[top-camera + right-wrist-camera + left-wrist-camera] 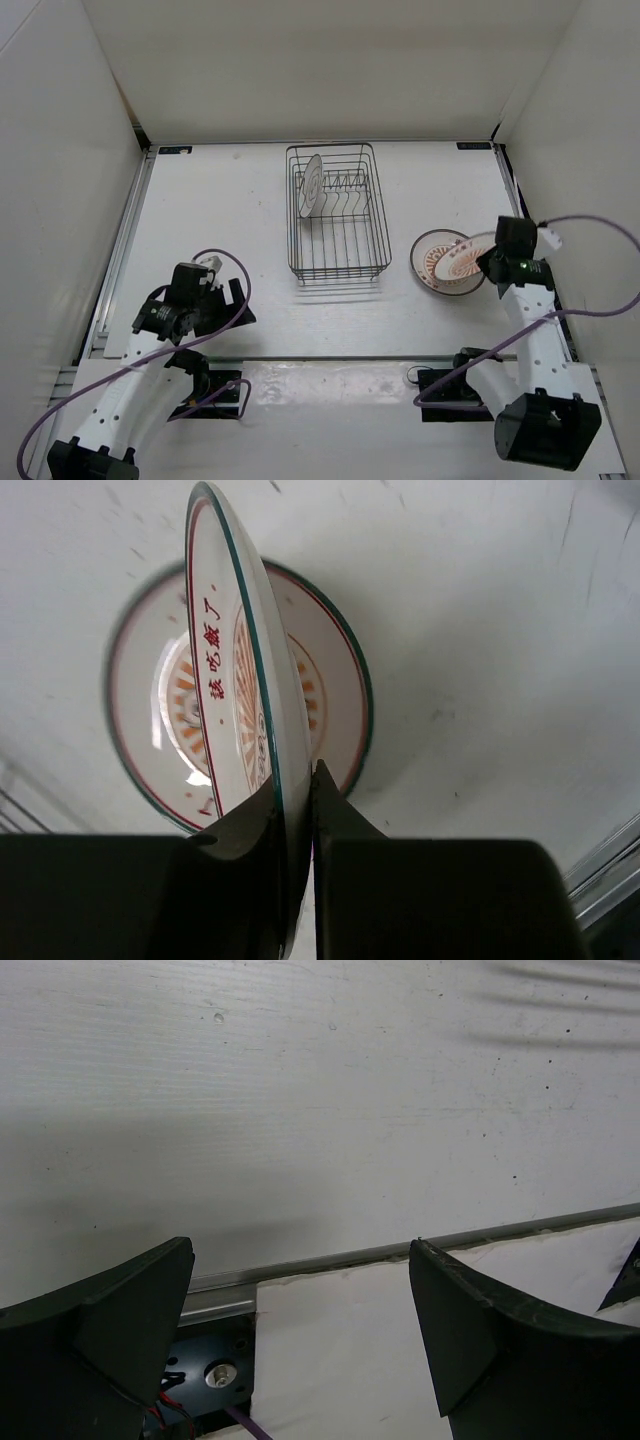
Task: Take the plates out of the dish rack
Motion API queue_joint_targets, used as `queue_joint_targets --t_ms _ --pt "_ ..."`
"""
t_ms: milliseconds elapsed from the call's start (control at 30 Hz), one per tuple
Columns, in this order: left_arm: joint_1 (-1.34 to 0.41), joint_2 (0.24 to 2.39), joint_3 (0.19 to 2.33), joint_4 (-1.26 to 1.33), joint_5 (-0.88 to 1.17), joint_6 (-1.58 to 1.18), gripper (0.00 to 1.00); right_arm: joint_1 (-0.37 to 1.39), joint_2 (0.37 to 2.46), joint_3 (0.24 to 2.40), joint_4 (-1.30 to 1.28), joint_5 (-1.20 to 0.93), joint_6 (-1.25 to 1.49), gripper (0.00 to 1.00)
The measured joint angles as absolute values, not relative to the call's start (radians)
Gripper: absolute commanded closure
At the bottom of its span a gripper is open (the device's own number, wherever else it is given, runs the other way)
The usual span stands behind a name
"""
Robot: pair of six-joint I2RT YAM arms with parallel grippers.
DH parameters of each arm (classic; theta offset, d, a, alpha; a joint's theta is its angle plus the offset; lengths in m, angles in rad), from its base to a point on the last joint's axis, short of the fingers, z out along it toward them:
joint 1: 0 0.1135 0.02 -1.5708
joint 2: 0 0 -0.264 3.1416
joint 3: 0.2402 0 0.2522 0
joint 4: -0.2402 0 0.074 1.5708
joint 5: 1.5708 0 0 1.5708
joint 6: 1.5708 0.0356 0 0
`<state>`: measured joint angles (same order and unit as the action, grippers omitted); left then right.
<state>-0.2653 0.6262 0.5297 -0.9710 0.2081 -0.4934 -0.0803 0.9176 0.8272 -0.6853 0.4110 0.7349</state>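
Right jaws pinch a plate (215,670) by its rim, upright above a second plate (335,690); left jaws stand spread. Likely stiff, slick, breakable: rim holds suit it.

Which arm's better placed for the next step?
Right. The right tool is shut on an upright plate over the flat plate, ready to lay it down. The left tool is open, empty.

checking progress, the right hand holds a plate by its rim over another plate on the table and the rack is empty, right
Not empty: the top view shows one plate standing upright in the dish rack. The rest is right.
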Motion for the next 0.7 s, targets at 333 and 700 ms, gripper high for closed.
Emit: queue_joint_targets --t_ms 333,700 --pt "-0.271 0.627 0.529 -0.968 0.221 -0.494 0.01 -0.203 0.764 0.479 -0.443 0.202 0.944 0.78" --pt "-0.272 0.626 0.529 -0.969 0.217 -0.495 0.01 -0.216 0.732 0.368 -0.525 0.184 1.085 0.39"
